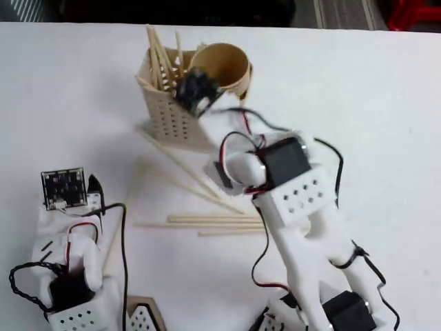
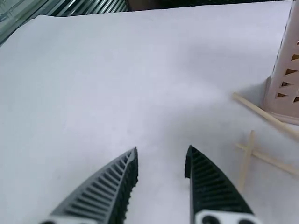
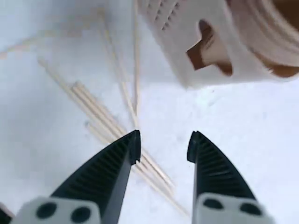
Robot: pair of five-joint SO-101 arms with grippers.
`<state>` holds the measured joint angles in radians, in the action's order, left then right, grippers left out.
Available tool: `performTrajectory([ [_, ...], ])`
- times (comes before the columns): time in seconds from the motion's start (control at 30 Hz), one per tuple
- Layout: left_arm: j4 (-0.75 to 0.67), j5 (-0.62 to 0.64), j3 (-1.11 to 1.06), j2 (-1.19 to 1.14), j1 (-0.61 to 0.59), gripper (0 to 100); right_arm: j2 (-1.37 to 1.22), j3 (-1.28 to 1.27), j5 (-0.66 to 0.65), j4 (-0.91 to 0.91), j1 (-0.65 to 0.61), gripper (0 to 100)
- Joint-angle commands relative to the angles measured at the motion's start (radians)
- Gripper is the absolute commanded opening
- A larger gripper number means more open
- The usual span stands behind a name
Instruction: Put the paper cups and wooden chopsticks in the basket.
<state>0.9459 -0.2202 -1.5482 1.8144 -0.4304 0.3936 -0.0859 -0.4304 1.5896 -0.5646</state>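
Clearly the right gripper (image 3: 164,140) is the nearer one. It hangs wide open and empty just beside the basket (image 3: 233,70), with the loose wooden chopsticks (image 3: 96,107) on the table (image 3: 261,121) directly under its tips, their long axes slanting away from the basket. They are thin, pale, partly bunched sticks. The left gripper (image 2: 161,156), also open and empty, is well apart from the basket.

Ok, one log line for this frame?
left pincer: open over table | right pincer: open above loose chopsticks beside basket | basket: holds paper cup, standing chopsticks | task: unfinished
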Motion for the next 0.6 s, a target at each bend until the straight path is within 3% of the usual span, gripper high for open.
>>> performTrajectory([
  [0.0, -0.005, -0.008, 0.003, 0.010, -0.005, 18, 0.035, -0.133, -0.066, -0.025, -0.002, 17.6],
  [0.27, -0.005, -0.005, 0.003, 0.010, -0.005, 18, 0.035, -0.534, -0.124, -0.249, -0.001, 17.9],
  [0.47, -0.005, -0.005, 0.003, 0.010, -0.002, 18, 0.024, -0.732, -0.175, -0.394, -0.002, 32.0],
  [0.57, -0.005, -0.005, 0.002, 0.010, -0.001, 18, 0.024, -0.792, -0.201, -0.458, -0.002, 32.7],
])
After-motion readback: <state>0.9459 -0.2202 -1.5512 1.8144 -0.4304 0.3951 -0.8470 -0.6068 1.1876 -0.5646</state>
